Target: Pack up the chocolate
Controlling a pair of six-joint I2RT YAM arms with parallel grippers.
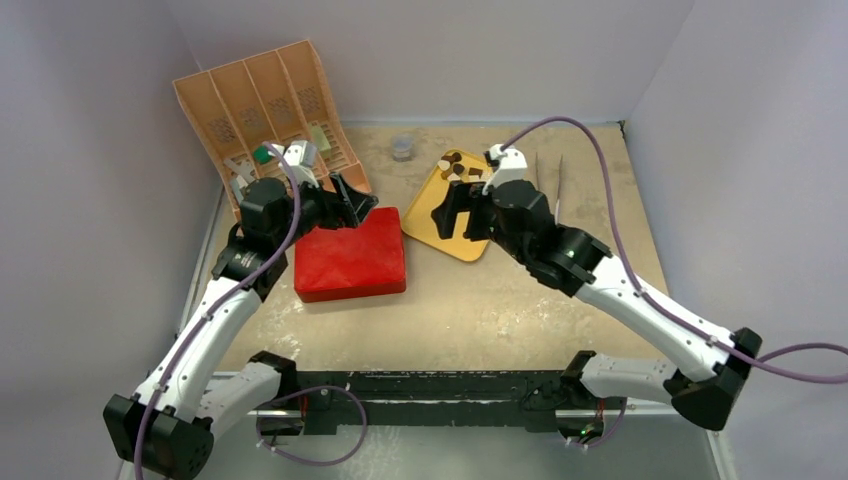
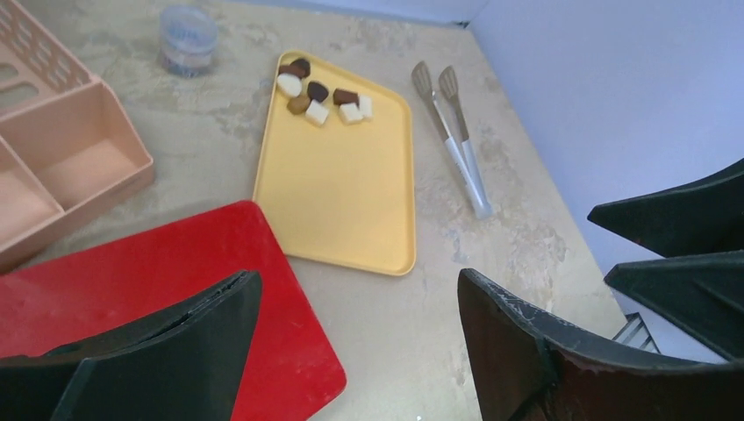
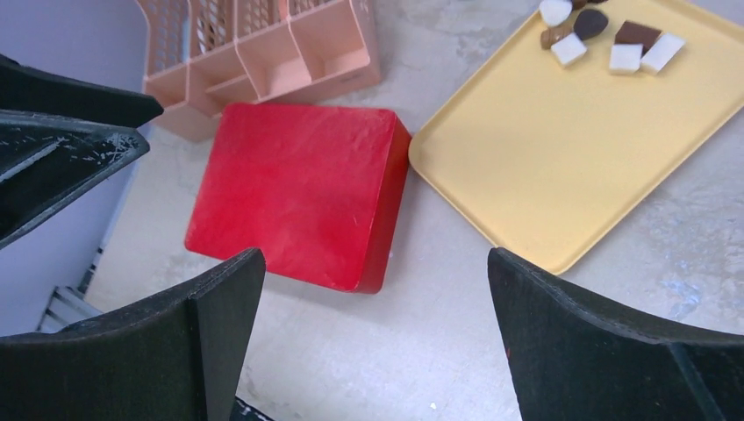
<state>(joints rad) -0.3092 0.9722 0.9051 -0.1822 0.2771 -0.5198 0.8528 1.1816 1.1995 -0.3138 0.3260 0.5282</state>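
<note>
Several chocolate pieces (image 1: 462,170) (image 2: 320,92) (image 3: 605,39), brown, tan and white, lie clustered at the far end of a yellow tray (image 1: 425,215) (image 2: 342,184) (image 3: 561,149). A red box (image 1: 352,262) (image 2: 158,289) (image 3: 298,193) sits shut left of the tray. My left gripper (image 1: 352,200) (image 2: 360,351) hovers over the box's far right corner, open and holding nothing. My right gripper (image 1: 452,212) (image 3: 377,342) hangs over the tray's near left part, open wide with nothing between its fingers. The two grippers face each other across the gap between box and tray.
A pink slotted organizer (image 1: 265,110) (image 2: 61,149) (image 3: 263,53) leans at the back left with small items in it. Metal tongs (image 1: 553,180) (image 2: 456,140) lie right of the tray. A small clear cup (image 1: 402,148) (image 2: 187,39) stands by the back wall.
</note>
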